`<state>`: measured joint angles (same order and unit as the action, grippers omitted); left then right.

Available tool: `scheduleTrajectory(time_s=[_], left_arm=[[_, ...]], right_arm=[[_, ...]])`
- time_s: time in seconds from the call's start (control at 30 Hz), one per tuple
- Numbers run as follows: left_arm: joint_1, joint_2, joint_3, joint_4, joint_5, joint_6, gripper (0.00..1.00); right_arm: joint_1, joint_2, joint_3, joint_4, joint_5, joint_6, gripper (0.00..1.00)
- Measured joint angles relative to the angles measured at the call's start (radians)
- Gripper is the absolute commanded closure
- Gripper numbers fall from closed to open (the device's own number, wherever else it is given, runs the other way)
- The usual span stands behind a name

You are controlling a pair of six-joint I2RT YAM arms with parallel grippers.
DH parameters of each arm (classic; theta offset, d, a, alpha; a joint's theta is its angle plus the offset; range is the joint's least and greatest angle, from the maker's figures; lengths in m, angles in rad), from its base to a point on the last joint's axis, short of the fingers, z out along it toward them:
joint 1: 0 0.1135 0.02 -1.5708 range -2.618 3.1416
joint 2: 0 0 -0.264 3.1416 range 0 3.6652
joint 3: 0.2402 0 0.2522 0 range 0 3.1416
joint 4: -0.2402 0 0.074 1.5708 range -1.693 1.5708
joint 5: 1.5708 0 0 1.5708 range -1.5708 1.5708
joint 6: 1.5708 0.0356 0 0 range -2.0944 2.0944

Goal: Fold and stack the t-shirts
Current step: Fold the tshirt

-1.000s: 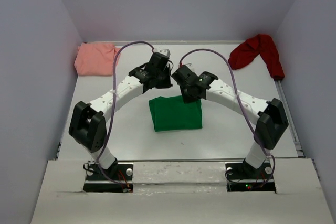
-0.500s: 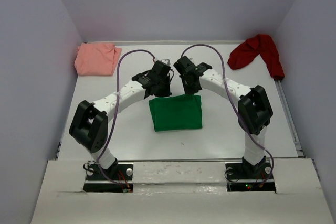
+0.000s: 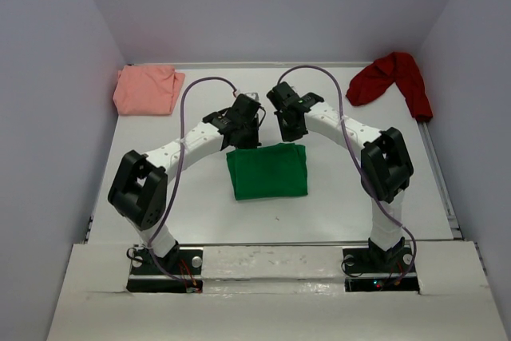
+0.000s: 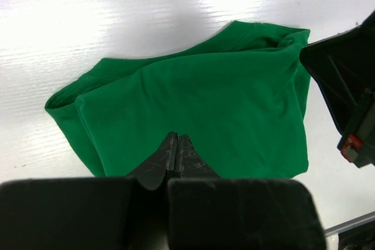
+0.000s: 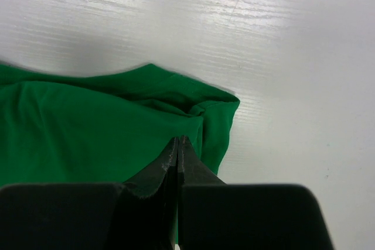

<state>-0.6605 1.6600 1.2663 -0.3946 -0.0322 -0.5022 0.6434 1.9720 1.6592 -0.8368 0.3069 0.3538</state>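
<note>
Centrally on the counter (image 3: pixel 335 205) lies the folded green t-shirt (image 3: pixel 267 172), left pincer (image 4: pixel 177 139) and right pincer (image 5: pixel 178 140) closed over its far edge, salmon-pink t-shirt (image 3: pixel 146 90) and dark red t-shirt (image 3: pixel 393 79) in the far corners.

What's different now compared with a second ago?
The right arm drew its elbow inward, and the right tool moved back from over the green shirt, farther from the bases. The left tool came slightly nearer, toward that shirt's far edge. Both tools are shut. The green shirt, pink shirt and red shirt stayed put.
</note>
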Motion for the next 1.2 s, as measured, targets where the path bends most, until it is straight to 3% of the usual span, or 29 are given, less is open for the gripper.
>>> scheduleTrajectory(time_s=[0.83,1.2], left_arm=[[0.014,0.098,0.006,-0.082,-0.051,-0.006,1.0],[0.054,0.098,-0.035,-0.089,-0.081,-0.011,1.0]], right_arm=[[0.0,0.005,-0.105,0.045,-0.013,0.009,1.0],[-0.001,0.103,-0.096,0.084,-0.028,0.008,1.0]])
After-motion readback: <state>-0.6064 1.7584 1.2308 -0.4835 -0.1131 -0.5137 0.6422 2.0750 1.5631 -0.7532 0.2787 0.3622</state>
